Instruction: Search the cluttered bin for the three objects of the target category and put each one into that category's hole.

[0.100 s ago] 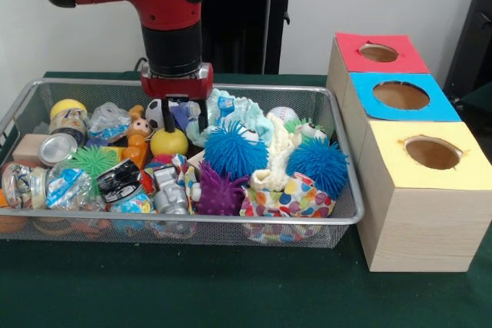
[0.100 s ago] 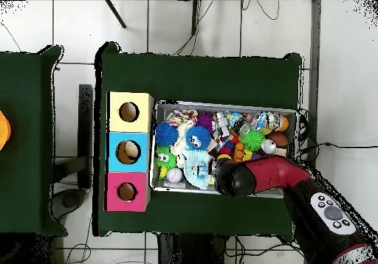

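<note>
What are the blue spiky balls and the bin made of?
The blue spiky balls look like soft rubber: they bristle with thin, floppy-looking spikes and have a matte finish. The bin seems to be metal wire mesh, silvery with a smooth shiny rim; you can see the toys through its sides.

Front view low and close across the table, overhead view high, straight down, both sharing the wire bin [image 1: 342, 217] [image 2: 225, 105]
</note>
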